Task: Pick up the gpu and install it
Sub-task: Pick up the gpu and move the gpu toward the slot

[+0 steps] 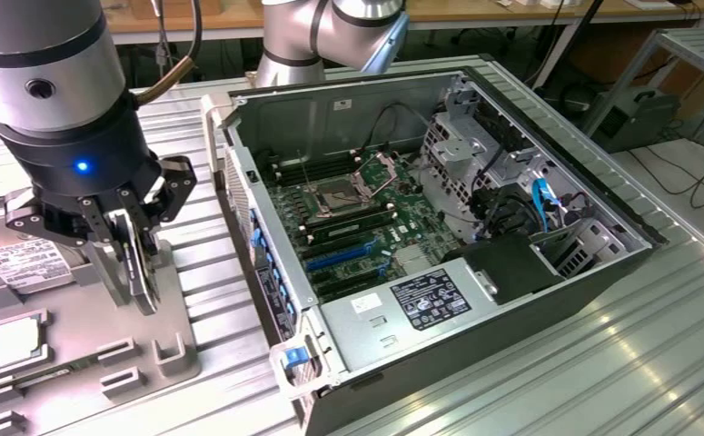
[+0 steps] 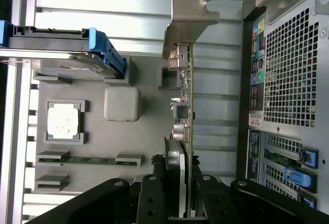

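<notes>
Grey fixture tray (image 1: 79,313), on the exterior view's left of the open computer case (image 1: 315,118), carries a hard drive (image 1: 18,263) and a processor chip (image 1: 13,341). Gripper (image 1: 131,268) is over the same tray, fingers clamped on the gpu (image 1: 145,272). The card stands on edge, just outside the case; whether it touches the tray cannot be determined. Motherboard (image 1: 352,218) lies exposed inside the case.

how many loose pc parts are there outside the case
4. The drive, processor and memory stick sit in the tray; the gpu is held on edge in the gripper. More may be hidden behind the arm.
</notes>
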Tool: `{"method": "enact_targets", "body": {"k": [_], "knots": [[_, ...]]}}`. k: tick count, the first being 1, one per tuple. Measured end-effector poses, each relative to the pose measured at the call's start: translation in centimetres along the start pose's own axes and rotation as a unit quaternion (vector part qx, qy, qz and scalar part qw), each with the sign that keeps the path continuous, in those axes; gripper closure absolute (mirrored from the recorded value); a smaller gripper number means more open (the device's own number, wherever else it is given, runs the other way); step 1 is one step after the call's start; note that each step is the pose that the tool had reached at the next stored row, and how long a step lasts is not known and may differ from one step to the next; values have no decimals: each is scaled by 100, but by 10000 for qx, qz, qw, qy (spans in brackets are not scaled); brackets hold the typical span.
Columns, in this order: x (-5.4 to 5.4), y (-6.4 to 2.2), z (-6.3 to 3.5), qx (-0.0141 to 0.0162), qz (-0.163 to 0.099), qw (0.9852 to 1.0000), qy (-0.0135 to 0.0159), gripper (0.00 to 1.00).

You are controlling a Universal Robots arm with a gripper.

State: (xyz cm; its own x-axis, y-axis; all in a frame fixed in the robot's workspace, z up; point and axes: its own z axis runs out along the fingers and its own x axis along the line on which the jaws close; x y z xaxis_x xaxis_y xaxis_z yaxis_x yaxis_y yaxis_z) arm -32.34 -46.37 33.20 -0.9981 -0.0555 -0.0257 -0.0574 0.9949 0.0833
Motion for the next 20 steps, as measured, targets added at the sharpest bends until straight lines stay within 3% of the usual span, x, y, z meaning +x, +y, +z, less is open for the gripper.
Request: {"method": "enact_targets", "body": {"k": [20], "knots": [[-1,4,-53,0,0,10000,0,72]]}}
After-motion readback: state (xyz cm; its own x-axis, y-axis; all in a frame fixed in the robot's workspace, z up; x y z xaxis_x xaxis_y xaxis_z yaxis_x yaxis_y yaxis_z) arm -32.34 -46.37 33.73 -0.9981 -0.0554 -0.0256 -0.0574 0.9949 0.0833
